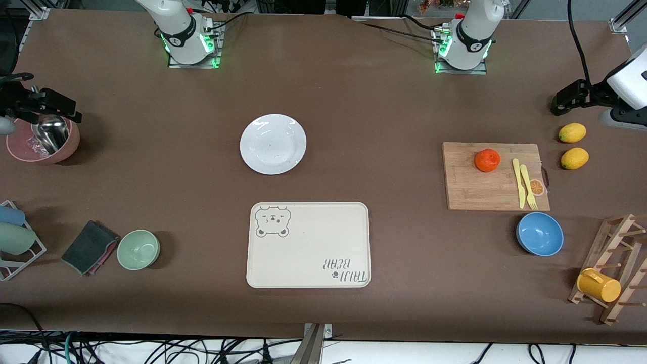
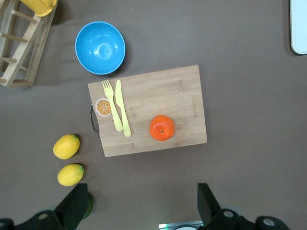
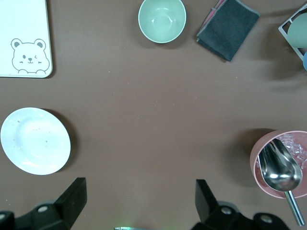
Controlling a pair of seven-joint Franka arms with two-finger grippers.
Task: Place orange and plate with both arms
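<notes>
The white plate (image 1: 273,144) lies on the brown table, farther from the front camera than the cream bear tray (image 1: 308,245); it also shows in the right wrist view (image 3: 35,140). The orange (image 1: 487,160) sits on the wooden cutting board (image 1: 470,189) toward the left arm's end and shows in the left wrist view (image 2: 162,127). My left gripper (image 1: 573,97) hangs open and empty over the table near the lemons, its open span showing in the left wrist view (image 2: 142,203). My right gripper (image 1: 43,105) hangs open and empty over the pink bowl (image 1: 43,144), also seen in its own view (image 3: 139,199).
Yellow fork and knife (image 1: 523,183) lie on the board. Two lemons (image 1: 572,132) and a blue bowl (image 1: 540,233) flank it, and a wooden rack with a yellow mug (image 1: 599,285) stands nearer the front camera. A green bowl (image 1: 138,249), a dark cloth (image 1: 89,247) and a cup rack (image 1: 15,237) lie toward the right arm's end. A metal scoop (image 1: 50,132) rests in the pink bowl.
</notes>
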